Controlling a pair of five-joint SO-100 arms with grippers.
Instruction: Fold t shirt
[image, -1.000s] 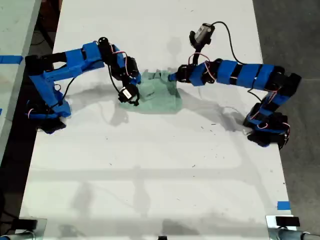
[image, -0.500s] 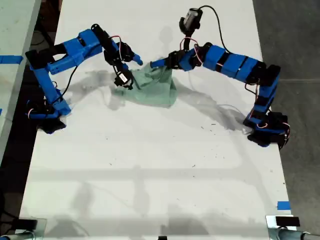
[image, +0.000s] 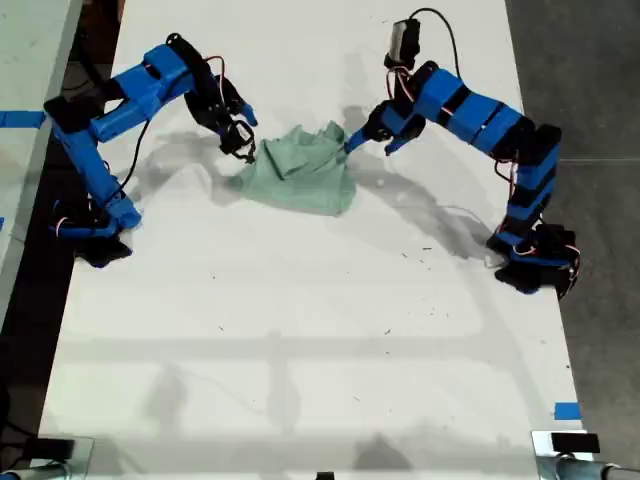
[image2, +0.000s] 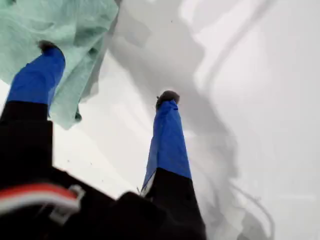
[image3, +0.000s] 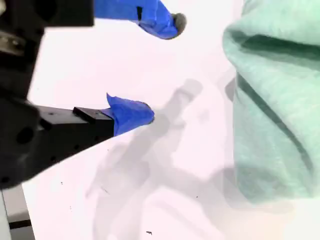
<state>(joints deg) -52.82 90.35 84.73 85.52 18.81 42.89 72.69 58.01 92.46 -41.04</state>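
The pale mint-green t shirt (image: 300, 170) lies bunched and wrinkled on the white table (image: 300, 330), toward its far end. My first gripper (image: 370, 146) is on the arm at the exterior view's right. It is open, with one fingertip (image2: 49, 49) over the t shirt (image2: 60, 30) edge and the other above bare table. My second gripper (image: 243, 135), on the arm at the exterior view's left, is open just off the cloth's other side. In the second wrist view this gripper (image3: 162, 69) holds nothing, and the t shirt (image3: 275, 100) lies ahead of its fingers.
Both arm bases stand at the table's side edges: one (image: 90, 230) at the exterior view's left, one (image: 530, 260) at its right. A strip of blue tape (image: 566, 410) marks the near right corner. Arm shadows fall across the table around the cloth.
Both grippers have let go of the cloth and drawn apart from each other, now standing open. The t shirt shifted slightly toward the far end and lies bunched.
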